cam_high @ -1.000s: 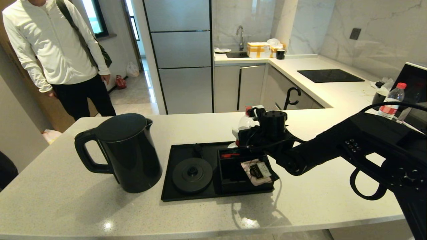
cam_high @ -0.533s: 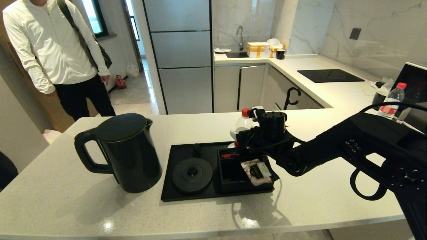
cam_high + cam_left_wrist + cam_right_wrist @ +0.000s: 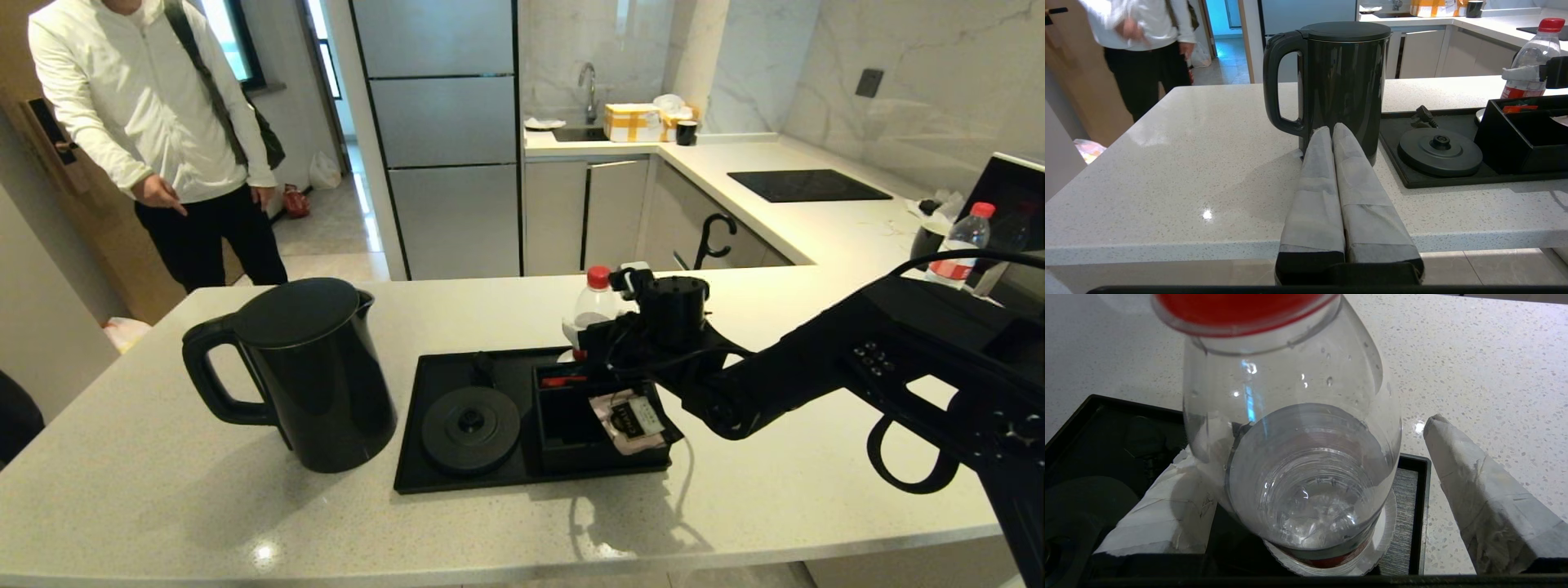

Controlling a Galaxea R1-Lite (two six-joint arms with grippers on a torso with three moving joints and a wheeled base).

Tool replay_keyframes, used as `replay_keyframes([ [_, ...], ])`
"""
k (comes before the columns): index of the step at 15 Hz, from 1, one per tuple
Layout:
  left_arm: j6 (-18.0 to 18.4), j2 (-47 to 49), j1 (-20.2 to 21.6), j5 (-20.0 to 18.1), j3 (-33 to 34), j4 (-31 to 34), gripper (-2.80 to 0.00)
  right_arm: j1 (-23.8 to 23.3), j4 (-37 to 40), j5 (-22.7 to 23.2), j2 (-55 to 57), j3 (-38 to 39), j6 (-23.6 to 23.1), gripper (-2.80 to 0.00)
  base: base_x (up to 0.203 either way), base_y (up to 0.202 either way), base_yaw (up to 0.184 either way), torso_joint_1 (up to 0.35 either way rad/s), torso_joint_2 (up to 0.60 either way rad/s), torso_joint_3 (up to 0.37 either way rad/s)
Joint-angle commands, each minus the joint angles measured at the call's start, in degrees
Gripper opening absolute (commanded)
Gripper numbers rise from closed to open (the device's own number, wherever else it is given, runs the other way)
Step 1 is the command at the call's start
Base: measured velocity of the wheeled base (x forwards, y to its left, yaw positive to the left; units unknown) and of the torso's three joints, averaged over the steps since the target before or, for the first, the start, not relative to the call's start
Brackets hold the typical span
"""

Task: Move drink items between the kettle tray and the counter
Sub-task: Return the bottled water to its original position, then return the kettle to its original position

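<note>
The red label on the bottle (image 3: 589,314) is mostly hidden behind the right gripper (image 3: 600,335), and no lettering on it can be read. The dark print on the tea sachet (image 3: 633,419) in the tray (image 3: 441,478) is too small to make out. The bottle stands upright at the tray's far edge, on a pale round coaster (image 3: 1386,522). The right arm reaches across from the right, its gripper around the bottle with fingers (image 3: 1478,498) spread apart; one is clear of the plastic. The kettle (image 3: 306,371) stands on the counter (image 3: 163,490) just left of the tray, off its round base (image 3: 471,429). The left gripper (image 3: 1333,134) waits at the counter's near edge, fingers pressed together, pointing at the kettle.
</note>
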Motion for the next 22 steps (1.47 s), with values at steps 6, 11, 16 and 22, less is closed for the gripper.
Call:
replay_keyframes([
  [6,0.0,0.0,0.0,0.0,2.3,-0.1,-2.8,0.0,-2.4,1.6,-3.1,4.5,0.2,0.0,0.0,0.0,0.0,0.0,0.0,0.0],
  [11,0.0,0.0,0.0,0.0,2.3,-0.1,-2.8,0.0,-3.3,1.8,-6.7,8.6,0.7,0.0,0.0,0.0,0.0,0.0,0.0,0.0],
  [16,0.0,0.0,0.0,0.0,2.3,-0.1,-2.8,-2.4,-4.8,2.0,-9.9,13.5,1.0,0.0,0.0,0.0,0.0,0.0,0.0,0.0],
  [22,0.0,0.0,0.0,0.0,2.3,-0.1,-2.8,-4.7,-6.2,4.4,-14.2,17.6,2.2,0.0,0.0,0.0,0.0,0.0,0.0,0.0],
])
